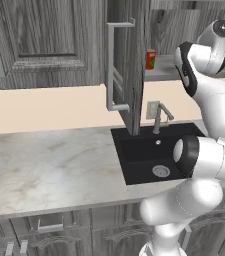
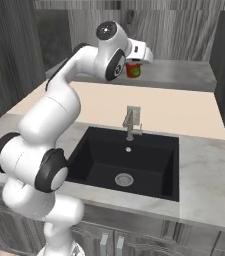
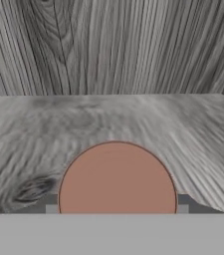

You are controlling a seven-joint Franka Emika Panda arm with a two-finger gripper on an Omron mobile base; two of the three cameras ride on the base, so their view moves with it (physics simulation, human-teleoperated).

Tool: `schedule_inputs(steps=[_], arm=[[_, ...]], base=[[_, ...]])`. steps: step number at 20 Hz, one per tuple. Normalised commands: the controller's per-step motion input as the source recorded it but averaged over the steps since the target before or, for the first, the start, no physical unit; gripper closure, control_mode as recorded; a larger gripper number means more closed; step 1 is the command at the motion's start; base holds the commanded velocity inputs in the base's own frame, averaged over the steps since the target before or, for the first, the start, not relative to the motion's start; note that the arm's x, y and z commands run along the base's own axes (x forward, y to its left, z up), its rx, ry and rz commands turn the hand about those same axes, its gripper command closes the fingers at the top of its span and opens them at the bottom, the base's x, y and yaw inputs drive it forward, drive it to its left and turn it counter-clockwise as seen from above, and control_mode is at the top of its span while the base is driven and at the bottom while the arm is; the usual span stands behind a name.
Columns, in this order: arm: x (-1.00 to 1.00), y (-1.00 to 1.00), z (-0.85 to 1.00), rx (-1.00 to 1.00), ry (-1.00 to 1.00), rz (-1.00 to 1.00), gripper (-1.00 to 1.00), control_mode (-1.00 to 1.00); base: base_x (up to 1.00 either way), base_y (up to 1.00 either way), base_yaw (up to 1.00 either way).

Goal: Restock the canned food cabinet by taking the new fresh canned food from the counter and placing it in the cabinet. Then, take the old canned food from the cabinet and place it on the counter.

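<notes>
A red canned food tin with a green label [image 1: 150, 59] stands on the grey shelf [image 1: 160, 74] of the open cabinet. Its door [image 1: 130, 60] swings out toward me, silver bar handle [image 1: 111, 65] facing left. From the right base view, my gripper [image 2: 134, 63] reaches down onto the can [image 2: 133, 71]. Looking along the hand, the can's copper lid [image 3: 117, 179] sits between my fingertips [image 3: 182, 209], which press against its two sides. My gripper [image 3: 117, 209] is shut on the can above the wood-grain shelf [image 3: 133, 119].
Below the cabinet lies the marbled counter [image 1: 49, 165], with the black sink [image 1: 149, 155] and a grey faucet [image 1: 157, 116] behind it. The open door edge hangs over the sink's left side. Low drawer-fronted cabinets [image 1: 44, 235] run under the counter.
</notes>
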Motion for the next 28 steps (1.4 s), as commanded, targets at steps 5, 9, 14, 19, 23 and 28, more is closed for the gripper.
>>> schedule_inputs(steps=[5, 9, 14, 19, 23, 28], arm=[[0.33, 0.0, -0.46, 0.0, 0.0, 0.0, 1.0, -1.0], [0.38, 0.0, -0.39, 0.0, -0.01, 0.0, 1.0, -1.0], [0.35, 0.0, -0.19, 0.0, -0.04, 0.0, -1.0, -1.0], [0.05, 0.0, 0.0, 0.0, 0.0, 0.0, -1.0, -1.0], [0.0, 0.0, 0.0, 0.0, -0.01, 0.0, -1.0, -1.0], [-0.03, 0.0, 0.0, 0.0, -0.03, 0.0, -1.0, -1.0]], base=[[0.0, 0.0, 0.0], [0.0, 0.0, 0.0], [0.0, 0.0, 0.0], [0.0, 0.0, 0.0], [0.0, 0.0, 0.0], [0.0, 0.0, 0.0]])
